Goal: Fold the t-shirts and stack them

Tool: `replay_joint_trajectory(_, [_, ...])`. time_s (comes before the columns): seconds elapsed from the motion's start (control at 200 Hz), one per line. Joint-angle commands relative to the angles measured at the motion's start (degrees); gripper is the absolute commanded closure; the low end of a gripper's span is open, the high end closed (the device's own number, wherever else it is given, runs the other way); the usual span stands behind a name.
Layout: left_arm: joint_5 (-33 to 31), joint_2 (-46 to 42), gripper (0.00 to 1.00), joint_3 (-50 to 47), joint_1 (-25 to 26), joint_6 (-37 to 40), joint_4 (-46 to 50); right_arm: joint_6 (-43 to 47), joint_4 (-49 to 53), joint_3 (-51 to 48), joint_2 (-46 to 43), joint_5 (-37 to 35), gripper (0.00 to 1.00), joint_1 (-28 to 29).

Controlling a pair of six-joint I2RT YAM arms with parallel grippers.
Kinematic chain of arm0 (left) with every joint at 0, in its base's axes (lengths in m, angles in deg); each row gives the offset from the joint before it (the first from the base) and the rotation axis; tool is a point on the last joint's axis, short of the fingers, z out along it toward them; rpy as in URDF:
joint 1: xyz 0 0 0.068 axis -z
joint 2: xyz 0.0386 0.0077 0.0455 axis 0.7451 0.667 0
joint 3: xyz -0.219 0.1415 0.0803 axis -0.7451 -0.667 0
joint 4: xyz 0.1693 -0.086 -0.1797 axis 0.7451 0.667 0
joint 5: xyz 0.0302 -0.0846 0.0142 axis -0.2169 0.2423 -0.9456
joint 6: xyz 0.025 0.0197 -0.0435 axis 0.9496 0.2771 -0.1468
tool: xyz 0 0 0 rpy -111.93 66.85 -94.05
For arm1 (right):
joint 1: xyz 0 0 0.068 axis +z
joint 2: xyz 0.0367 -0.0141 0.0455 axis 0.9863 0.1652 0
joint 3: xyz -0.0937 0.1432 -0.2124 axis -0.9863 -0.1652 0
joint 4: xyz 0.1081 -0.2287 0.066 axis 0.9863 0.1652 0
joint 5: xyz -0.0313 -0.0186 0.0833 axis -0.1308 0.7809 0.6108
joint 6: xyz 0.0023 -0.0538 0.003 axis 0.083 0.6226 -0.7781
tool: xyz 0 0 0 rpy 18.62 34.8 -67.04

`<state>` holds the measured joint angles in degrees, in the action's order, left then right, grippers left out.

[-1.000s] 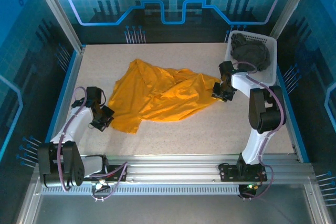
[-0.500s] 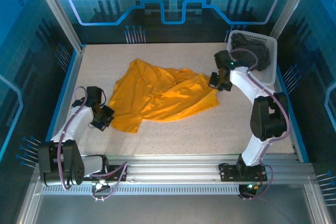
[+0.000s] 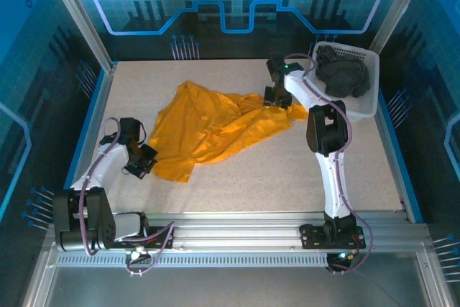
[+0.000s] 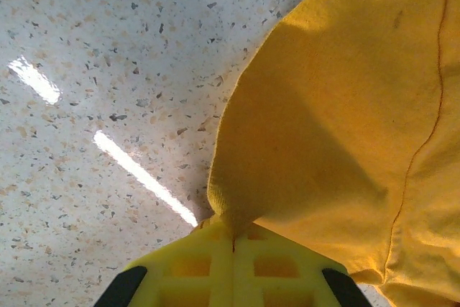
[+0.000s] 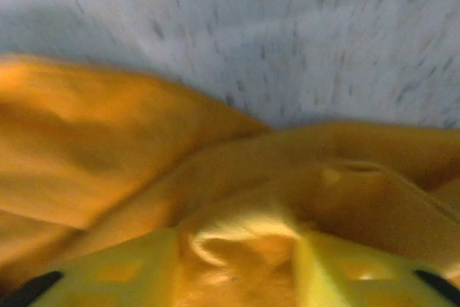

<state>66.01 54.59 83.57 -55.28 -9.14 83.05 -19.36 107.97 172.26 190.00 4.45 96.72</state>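
Mustard-orange t-shirt (image 3: pixel 215 131) lies crumpled in the middle of the table (image 3: pixel 287 177), with one lobe reaching toward the far left and a long flap running off to the right. Its layers are lapped over one another and you have no clean fold in it yet. The dark grey t-shirt (image 3: pixel 343 73) sits bunched inside the white basket (image 3: pixel 371 88) at the far right corner, so it has not been taken out, let alone folded. By my reading you are at the very start: you are spreading the first shirt, and both folds and the stacking are all left to do.

Your left gripper (image 3: pixel 140 162) is at the shirt's near-left corner. In the left wrist view its yellow fingers (image 4: pixel 205 249) are pressed fully together, with a peak of the hem pinched where they meet. Your right gripper (image 3: pixel 277 98) is over the far-right end of the same shirt, close to the basket. The right wrist view is blurred. There the fingers (image 5: pixel 122 267) stand partway apart with orange cloth bunched in the gap, and I judge it lying loose rather than clamped, though the blur leaves some doubt.

The speckled table is bare on the near side and to the right, which gives you room to lay the shirt flat. What stands in your way is the shirt's own overlapping creases. The basket wall is just beside the right arm, so any pull toward that corner looks cramped.
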Motion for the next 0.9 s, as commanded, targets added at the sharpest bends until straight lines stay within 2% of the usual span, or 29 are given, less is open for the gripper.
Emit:
replay_joint_trajectory(0.0, [0.94,0.44,1.0,2.08,0.35,0.74,0.3,1.06,1.19,-5.97,-10.0,-0.2,0.45,0.59])
replay_joint_trajectory(0.22, [0.49,0.46,1.0,1.81,0.61,0.91,-0.04,0.55,-6.31,-27.58,-26.83,-4.65,0.39,-0.49])
replay_joint_trajectory(0.41, [0.71,2.02,1.0,2.45,1.12,0.65,-0.9,3.08,-11.92,-38.83,-29.74,-1.28,0.39,-0.98])
replay_joint_trajectory(0.525, [0.83,2.97,1.0,3.02,1.48,0.63,-1.1,7.63,-13.06,-37.76,-25.54,-0.7,0.38,-0.87])
replay_joint_trajectory(0.685, [0.82,3.38,1.0,3.68,1.58,0.69,-1.01,12.85,-9.57,-31.46,-17.91,-6.04,0.37,-1.0])
replay_joint_trajectory(0.755, [0.82,3.47,1.0,3.82,1.58,0.72,-0.99,13.93,-8.31,-29.59,-15.6,-6.04,0.38,-1.19])
replay_joint_trajectory(0.895, [0.97,3.69,1.0,3.83,1.58,0.42,-1.28,14.21,-5.57,-26.53,-12.22,-6.03,0.56,-1.04])
